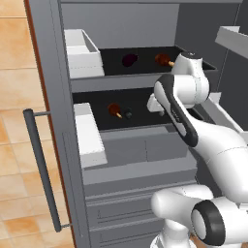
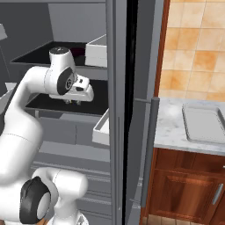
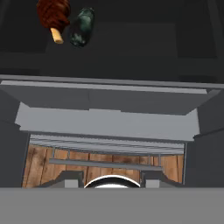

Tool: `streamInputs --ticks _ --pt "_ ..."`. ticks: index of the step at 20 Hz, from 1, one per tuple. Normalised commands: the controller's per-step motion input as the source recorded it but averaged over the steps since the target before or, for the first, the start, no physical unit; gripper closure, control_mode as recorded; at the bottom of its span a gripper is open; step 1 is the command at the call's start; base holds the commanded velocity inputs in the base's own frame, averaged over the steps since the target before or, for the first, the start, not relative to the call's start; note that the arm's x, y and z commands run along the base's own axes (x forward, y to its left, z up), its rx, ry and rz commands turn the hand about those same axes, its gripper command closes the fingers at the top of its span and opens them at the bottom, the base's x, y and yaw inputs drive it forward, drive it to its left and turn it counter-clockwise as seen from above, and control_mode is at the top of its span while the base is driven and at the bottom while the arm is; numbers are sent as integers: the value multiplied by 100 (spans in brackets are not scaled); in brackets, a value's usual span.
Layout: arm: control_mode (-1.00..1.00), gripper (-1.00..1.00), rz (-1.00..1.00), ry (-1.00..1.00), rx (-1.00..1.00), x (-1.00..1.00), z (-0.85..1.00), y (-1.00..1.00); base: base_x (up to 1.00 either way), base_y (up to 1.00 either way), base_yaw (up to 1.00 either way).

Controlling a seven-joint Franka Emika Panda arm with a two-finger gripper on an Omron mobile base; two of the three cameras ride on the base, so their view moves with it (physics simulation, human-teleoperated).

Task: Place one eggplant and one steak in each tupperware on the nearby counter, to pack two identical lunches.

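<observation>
Left base view: both steaks [image 1: 115, 110] and one eggplant [image 1: 129, 59] are seen on fridge shelves [image 1: 140, 127]. Gripper [image 2: 74, 102] is open, empty. Tupperware [image 2: 204, 124] on counter [image 2: 169, 127] is unfilled.

We note a glossy white, round-segmented robot arm [image 1: 213, 140] with dark grey bands and black caps at its joints, ending in a blocky white hand housing [image 2: 82, 90] above small dark fingertips.

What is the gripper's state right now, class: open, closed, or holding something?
Gripper: open and holding nothing, above the lower fridge shelf.
</observation>
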Motion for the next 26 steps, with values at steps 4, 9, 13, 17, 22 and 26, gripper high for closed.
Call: streamInputs --ticks 4,9,13,17,22,26 --pt "-100 -100 0 0 0 0 0 2 0 0 0" --pt "-100 -100 0 -20 0 -8 1 0 0 0 0" --pt "-100 -100 1 -38 0 -5 28 0 0 0 0" --pt "-100 -100 0 -27 -2 -1 43 0 0 0 0" --pt "-100 -100 0 -18 -6 0 60 0 0 0 0" --pt "-100 -100 0 -9 -2 0 61 -9 0 0 0"
